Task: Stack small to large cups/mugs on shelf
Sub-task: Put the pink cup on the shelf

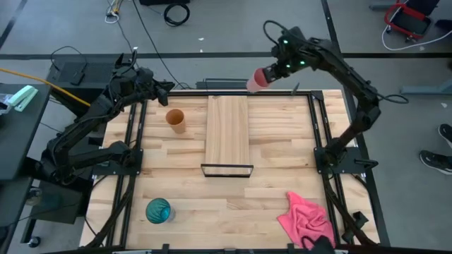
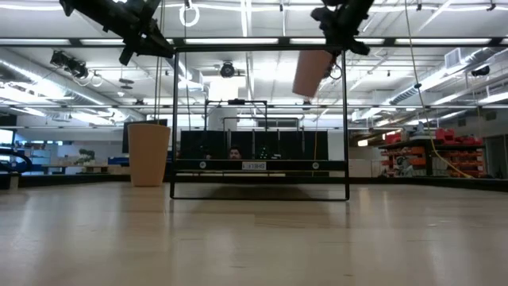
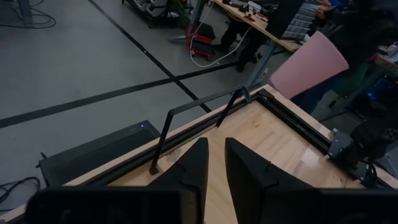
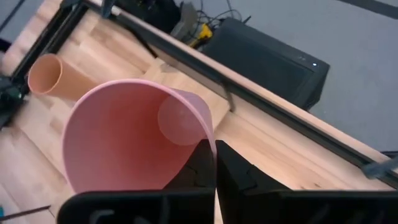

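Observation:
My right gripper (image 1: 274, 73) is shut on the pale pink cup (image 1: 257, 80), high over the table's far edge, just beyond the far end of the light-wood shelf (image 1: 227, 127). The shelf's black frame (image 1: 227, 170) is at its near end. The cup also shows in the low view (image 2: 311, 73). The orange-tan cup (image 1: 176, 120) stands upright on the table left of the shelf. The teal-blue cup (image 1: 158, 210) stands at the near left. My left gripper (image 3: 213, 163) is narrowly open and empty, in the air over the table's far left. My right gripper pinches the pink cup's wall at the rim (image 4: 205, 138), one finger inside the mouth and one outside. The cup is lifted clear and tilted, hanging below the fingers with its bottom (image 2: 304, 89) lower than its rim.
A pink cloth (image 1: 307, 219) lies crumpled at the near right of the table. The arms' black base frames (image 1: 332, 159) stand along both sides of the table. The slatted tabletop (image 1: 233, 204) in front of the shelf is bare wood.

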Available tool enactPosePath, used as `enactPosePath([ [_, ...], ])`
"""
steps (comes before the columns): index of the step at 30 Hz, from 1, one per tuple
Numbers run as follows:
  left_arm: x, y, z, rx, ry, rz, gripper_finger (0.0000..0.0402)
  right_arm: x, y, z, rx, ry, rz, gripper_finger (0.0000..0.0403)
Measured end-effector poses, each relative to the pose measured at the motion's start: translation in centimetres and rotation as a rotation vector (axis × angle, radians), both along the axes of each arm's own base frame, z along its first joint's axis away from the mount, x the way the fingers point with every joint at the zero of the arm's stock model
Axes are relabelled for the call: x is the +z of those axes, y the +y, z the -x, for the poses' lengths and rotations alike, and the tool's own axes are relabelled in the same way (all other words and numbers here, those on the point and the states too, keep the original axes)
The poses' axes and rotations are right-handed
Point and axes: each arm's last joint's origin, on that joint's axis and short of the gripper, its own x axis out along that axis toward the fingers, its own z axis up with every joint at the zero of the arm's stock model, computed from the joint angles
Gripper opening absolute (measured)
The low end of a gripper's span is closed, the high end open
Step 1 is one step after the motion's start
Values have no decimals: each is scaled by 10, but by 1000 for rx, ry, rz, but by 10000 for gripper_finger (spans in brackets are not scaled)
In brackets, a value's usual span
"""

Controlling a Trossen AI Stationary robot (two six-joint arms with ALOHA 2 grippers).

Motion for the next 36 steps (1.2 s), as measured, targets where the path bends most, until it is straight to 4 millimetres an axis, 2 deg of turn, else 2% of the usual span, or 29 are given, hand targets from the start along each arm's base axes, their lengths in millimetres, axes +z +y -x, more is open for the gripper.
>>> enactPosePath([
  [8, -1, 0, 0, 0, 9, 11, 63, -7, -12, -51, 105, 59, -21, 0],
  [17, -3, -1, 1, 0, 23, 27, 55, -43, -26, -93, 176, 148, -74, 0],
  [27, -5, -1, 1, -1, 37, 36, 55, -95, -48, -124, 229, 237, -115, 0],
  [36, -7, 1, -1, 3, 48, 43, 55, -116, -55, -138, 277, 234, -116, 0],
])
